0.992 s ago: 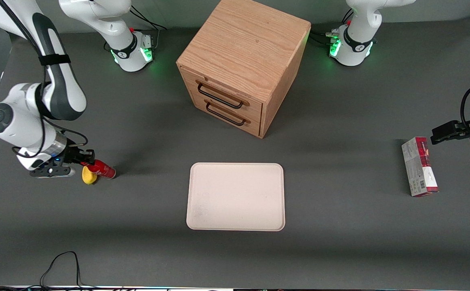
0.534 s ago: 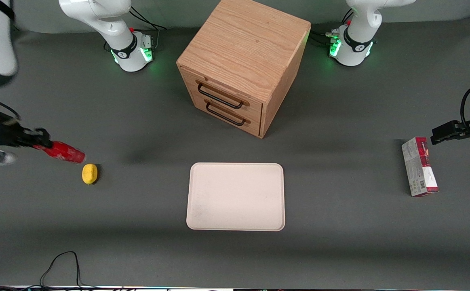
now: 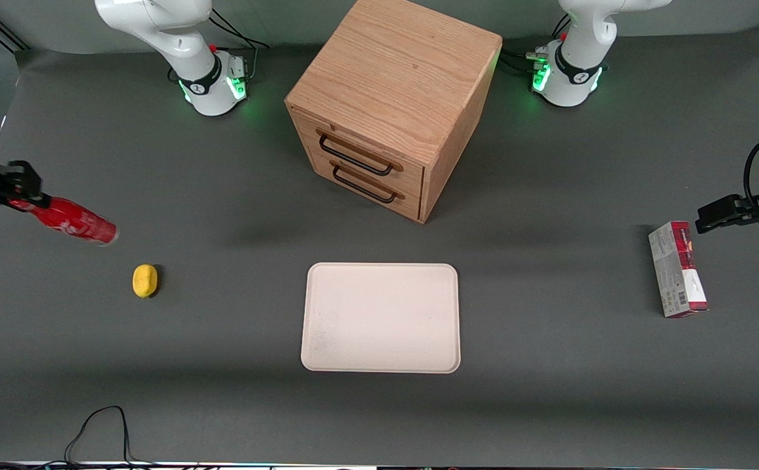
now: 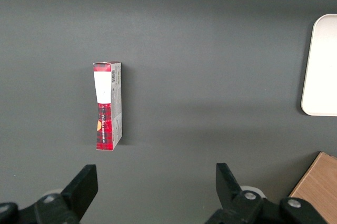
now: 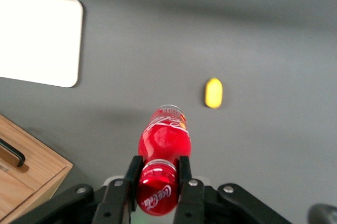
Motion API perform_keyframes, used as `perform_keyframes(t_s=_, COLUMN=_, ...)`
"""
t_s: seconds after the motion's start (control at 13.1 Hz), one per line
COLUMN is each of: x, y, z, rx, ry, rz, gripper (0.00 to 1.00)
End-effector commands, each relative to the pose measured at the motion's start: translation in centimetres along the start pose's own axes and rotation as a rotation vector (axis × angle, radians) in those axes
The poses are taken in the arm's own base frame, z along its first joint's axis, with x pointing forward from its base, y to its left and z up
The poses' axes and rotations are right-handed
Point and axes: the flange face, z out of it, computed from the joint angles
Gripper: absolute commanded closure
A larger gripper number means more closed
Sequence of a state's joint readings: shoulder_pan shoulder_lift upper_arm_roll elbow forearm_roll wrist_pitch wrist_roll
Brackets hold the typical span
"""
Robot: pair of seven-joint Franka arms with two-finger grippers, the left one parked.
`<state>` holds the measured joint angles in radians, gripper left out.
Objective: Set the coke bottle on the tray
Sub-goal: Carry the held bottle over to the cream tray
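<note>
My right gripper is at the working arm's end of the table, raised above the surface, shut on the neck of the coke bottle. The red bottle hangs tilted from the fingers, clear of the table. In the right wrist view the fingers clamp the bottle just below its red cap, with my gripper closed round it. The cream-white tray lies flat near the table's middle, nearer the front camera than the cabinet; its corner shows in the right wrist view. The tray holds nothing.
A yellow lemon-like lump lies on the table below the bottle, also in the right wrist view. A wooden drawer cabinet stands farther back. A red-and-grey carton lies toward the parked arm's end.
My gripper has lifted the bottle off the table beside the yellow lump and carried it up and outward toward the working arm's end. The lump stays put.
</note>
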<state>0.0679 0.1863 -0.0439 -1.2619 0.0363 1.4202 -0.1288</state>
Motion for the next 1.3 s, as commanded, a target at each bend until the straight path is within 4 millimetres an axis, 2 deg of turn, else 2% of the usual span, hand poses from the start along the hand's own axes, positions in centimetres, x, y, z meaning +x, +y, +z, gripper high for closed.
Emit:
perform_keyframes(t_s=0.0, x=5.5, y=-6.0, z=1.1, rx=0.027, ry=0.032, rz=-0.116, gripper=0.92)
perform_keyframes(t_s=0.08, x=6.7, y=-8.8, z=2.2, rx=0.032, ry=0.027, rz=-0.140, gripper=0.94)
perform_keyframes(t_s=0.15, x=7.7, y=-12.6, z=3.3, rx=0.010, ry=0.026, rz=-0.174, gripper=0.94)
perform_keyframes(t_s=0.31, x=8.1, y=-21.1, z=5.3, rx=-0.042, ry=0.032, rz=-0.267, gripper=0.97)
perform_keyframes(t_s=0.38, x=7.8, y=-24.3, z=5.8, rx=-0.045, ry=0.043, rz=-0.285, gripper=0.98)
perform_keyframes(t_s=0.53, x=7.1, y=-29.0, z=6.5, rx=-0.044, ry=0.060, rz=-0.343, gripper=0.98)
perform_keyframes(t_s=0.61, x=6.9, y=-30.2, z=6.8, rx=-0.044, ry=0.067, rz=-0.359, gripper=0.98)
perform_keyframes(t_s=0.69, x=7.1, y=-30.5, z=6.9, rx=-0.039, ry=0.079, rz=-0.365, gripper=0.98)
perform_keyframes(t_s=0.84, x=8.5, y=-30.5, z=9.2, rx=-0.041, ry=0.084, rz=-0.361, gripper=0.98)
perform_keyframes(t_s=0.99, x=10.9, y=-30.5, z=13.2, rx=-0.038, ry=0.098, rz=-0.357, gripper=0.98)
perform_keyframes(t_s=1.22, x=14.2, y=-30.5, z=20.6, rx=-0.033, ry=0.112, rz=-0.351, gripper=0.98)
